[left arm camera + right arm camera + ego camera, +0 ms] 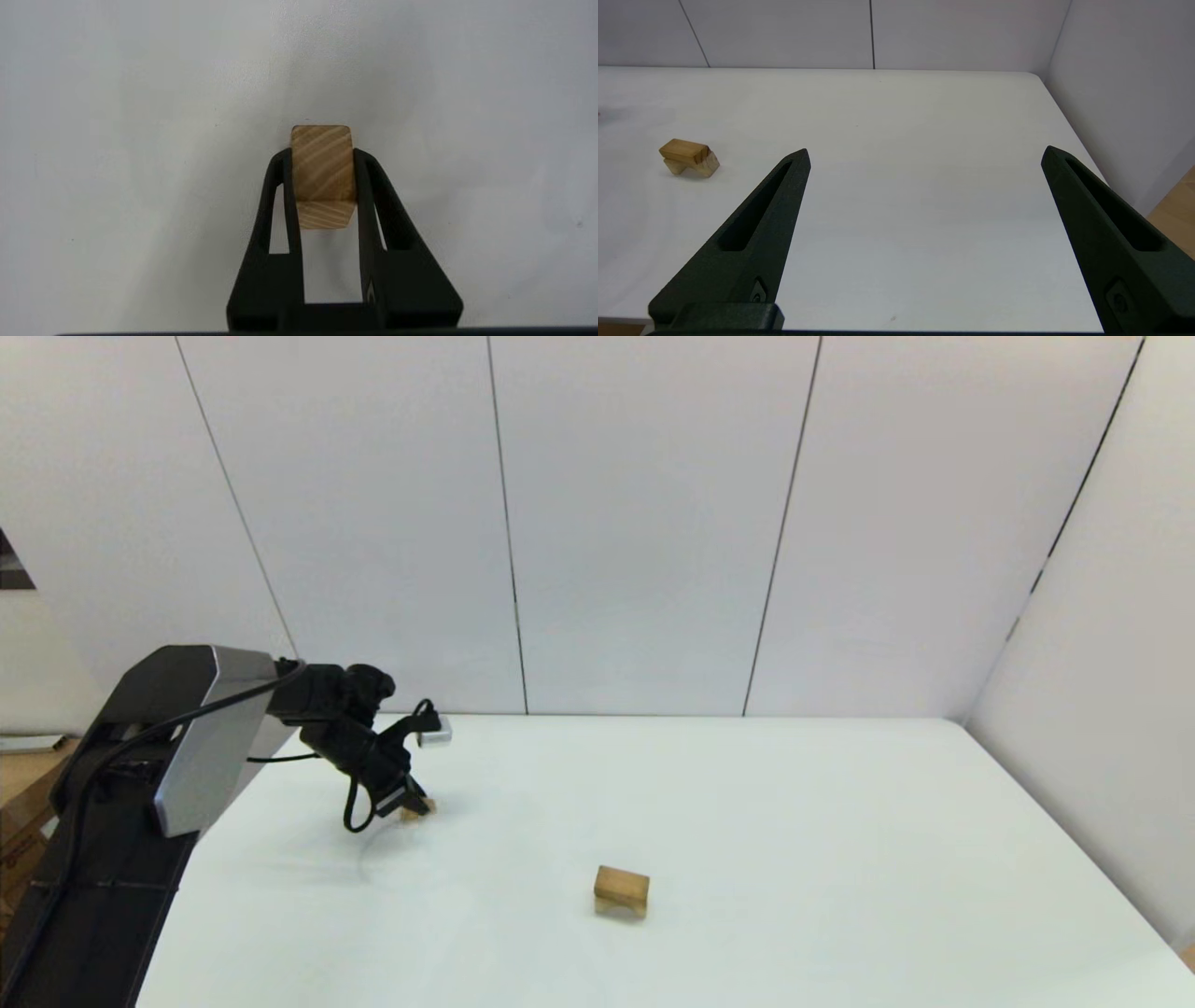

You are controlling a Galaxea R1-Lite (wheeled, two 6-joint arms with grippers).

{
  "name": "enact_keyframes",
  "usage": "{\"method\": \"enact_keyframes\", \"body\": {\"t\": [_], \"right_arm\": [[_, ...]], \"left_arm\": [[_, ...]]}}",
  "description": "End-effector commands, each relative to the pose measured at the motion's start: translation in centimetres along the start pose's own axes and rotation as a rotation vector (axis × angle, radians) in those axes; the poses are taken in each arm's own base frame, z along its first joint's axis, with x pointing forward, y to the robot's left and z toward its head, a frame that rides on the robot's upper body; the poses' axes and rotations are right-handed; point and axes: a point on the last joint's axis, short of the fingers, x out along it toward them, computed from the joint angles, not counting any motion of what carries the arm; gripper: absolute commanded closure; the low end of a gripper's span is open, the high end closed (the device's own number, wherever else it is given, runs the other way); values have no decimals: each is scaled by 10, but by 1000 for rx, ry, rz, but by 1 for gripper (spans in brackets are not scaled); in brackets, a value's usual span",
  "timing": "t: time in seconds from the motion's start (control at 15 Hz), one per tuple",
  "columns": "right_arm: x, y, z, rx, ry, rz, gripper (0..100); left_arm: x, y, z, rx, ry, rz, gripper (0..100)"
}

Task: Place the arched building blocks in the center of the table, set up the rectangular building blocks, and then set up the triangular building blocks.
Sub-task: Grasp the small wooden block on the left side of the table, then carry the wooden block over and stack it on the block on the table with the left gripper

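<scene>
Left gripper [322, 186] sits low at table's [747, 821] left-back area, fingers closed snug on triangle block [322, 177], pinching its two flat ends. Small, light, rigid wood; sloped faces likely slippery, so flat ends look the safest hold. Arch block [622, 903] w/ bar [622, 885] on top stands mid-table. Right gripper [924, 154] wide open, holding nothing.

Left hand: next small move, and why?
Probably lift straight up. The left hand is shut on the triangular block low at the white table, while the rectangular block already sits on the arched block mid-table. The right hand is parked, open.
</scene>
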Motion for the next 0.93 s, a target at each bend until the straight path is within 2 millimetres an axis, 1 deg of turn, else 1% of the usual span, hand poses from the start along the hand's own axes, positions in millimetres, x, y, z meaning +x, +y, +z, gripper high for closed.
{"method": "enact_keyframes", "body": {"t": [0.07, 0.27, 0.4, 0.53, 0.67, 0.8, 0.87, 0.93], "right_arm": [[0, 0, 0, 0, 2, 1, 0], [0, 0, 0, 0, 2, 1, 0], [0, 0, 0, 0, 2, 0, 0], [0, 0, 0, 0, 2, 0, 0], [0, 0, 0, 0, 2, 0, 0], [0, 0, 0, 0, 2, 0, 0], [0, 0, 0, 0, 2, 0, 0], [0, 0, 0, 0, 2, 0, 0]], "left_arm": [[-1, 0, -1, 2, 1, -5, 100], [-4, 0, 0, 2, -8, -1, 100], [-15, -3, 10, 16, -43, -2, 100], [-37, -15, 37, 63, -81, 14, 100], [-61, -36, 72, 120, -116, 30, 100], [-80, -65, 109, 179, -158, 33, 100], [-84, -81, 124, 205, -168, 20, 100], [-85, -103, 144, 257, -176, -5, 100]]}}
